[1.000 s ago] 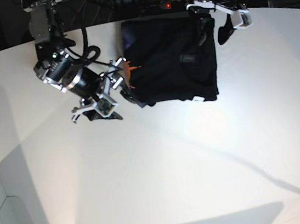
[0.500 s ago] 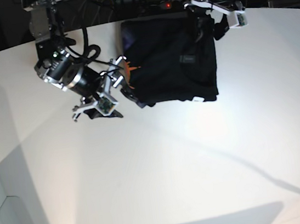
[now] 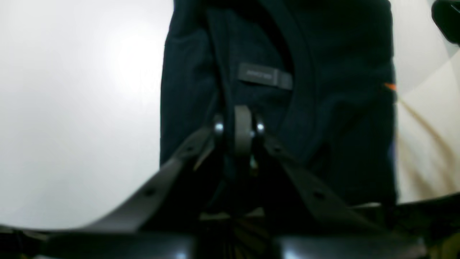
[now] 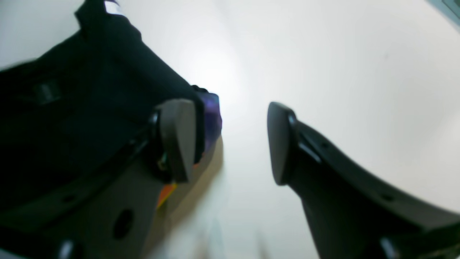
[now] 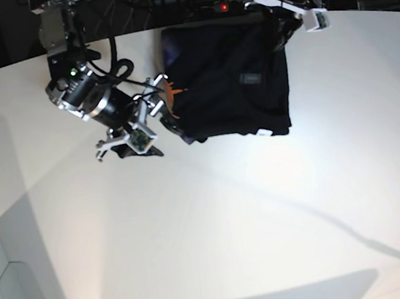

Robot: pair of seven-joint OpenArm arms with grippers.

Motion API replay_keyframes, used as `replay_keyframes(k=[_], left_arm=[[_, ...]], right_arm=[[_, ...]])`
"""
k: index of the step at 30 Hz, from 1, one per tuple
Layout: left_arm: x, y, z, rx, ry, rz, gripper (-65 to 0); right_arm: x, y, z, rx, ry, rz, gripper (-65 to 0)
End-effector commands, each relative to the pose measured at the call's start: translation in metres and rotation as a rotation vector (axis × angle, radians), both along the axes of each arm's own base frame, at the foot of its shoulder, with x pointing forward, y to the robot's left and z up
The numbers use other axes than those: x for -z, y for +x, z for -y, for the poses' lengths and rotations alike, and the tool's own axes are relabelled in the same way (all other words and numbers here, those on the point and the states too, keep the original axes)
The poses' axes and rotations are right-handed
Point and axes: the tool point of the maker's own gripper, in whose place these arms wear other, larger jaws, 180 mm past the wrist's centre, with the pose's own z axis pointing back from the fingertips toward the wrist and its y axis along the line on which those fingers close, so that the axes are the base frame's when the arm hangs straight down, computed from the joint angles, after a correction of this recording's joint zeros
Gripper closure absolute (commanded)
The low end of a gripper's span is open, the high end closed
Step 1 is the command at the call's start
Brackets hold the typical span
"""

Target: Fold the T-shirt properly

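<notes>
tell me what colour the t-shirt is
Black. The T-shirt shows best in the base view, folded on the white table, with a bit of orange at its left edge.

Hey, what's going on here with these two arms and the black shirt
A two-armed robot is folding a black T-shirt on a white table. The shirt already lies as a compact rectangle. The left gripper is shut on cloth at the shirt's far edge. The right gripper is open at the opposite edge, one finger against the cloth, gripping nothing.
</notes>
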Motion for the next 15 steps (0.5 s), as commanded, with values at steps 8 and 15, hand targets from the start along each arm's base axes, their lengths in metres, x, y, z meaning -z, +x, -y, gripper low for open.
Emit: replay_keyframes(k=[8, 15], left_arm=[[-0.036, -0.01, -0.009, -0.136, -0.024, 0.168, 0.0], [-0.038, -0.016, -0.018, -0.182, -0.017, 0.198, 0.0]], right_arm=[[-0.013, 0.002, -0.006, -0.016, 0.04, 0.039, -33.0], [-0.014, 0.003, -0.007, -0.015, 0.044, 0.041, -33.0]])
